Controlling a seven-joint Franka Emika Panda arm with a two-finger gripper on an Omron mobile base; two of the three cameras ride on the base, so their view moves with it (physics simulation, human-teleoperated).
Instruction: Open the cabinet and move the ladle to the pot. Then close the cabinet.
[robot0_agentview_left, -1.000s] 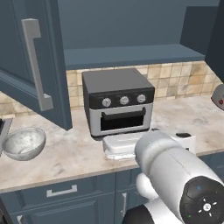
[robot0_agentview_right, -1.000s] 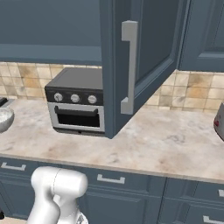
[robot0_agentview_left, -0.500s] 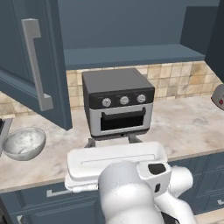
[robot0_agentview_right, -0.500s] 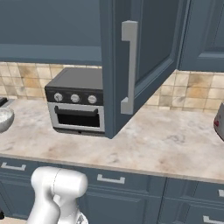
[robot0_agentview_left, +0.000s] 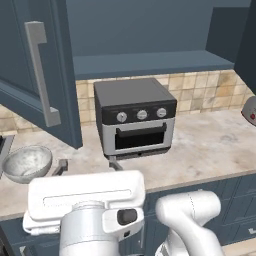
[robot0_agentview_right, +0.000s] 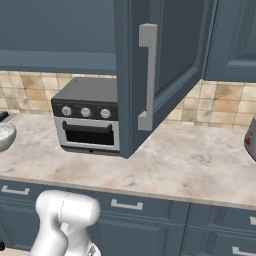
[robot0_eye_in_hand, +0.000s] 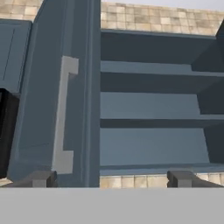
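the gripper (robot0_eye_in_hand: 109, 178) is empty, its fingertips spread wide, low before the counter. ahead and above it the cabinet (robot0_eye_in_hand: 153, 105) stands open, bare shelves running crosswise, left door (robot0_eye_in_hand: 61, 105) swung out; no ladle visible there.

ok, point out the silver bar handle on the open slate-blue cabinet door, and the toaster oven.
silver bar handle (robot0_agentview_right: 147, 77), right base view, mid bar.
black-and-silver toaster oven (robot0_agentview_left: 137, 123), left base view, front panel.

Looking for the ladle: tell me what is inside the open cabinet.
In the hand view the cabinet stands open, its shelves bare as far as they show. No ladle shows. The open door covers the left part of the inside.
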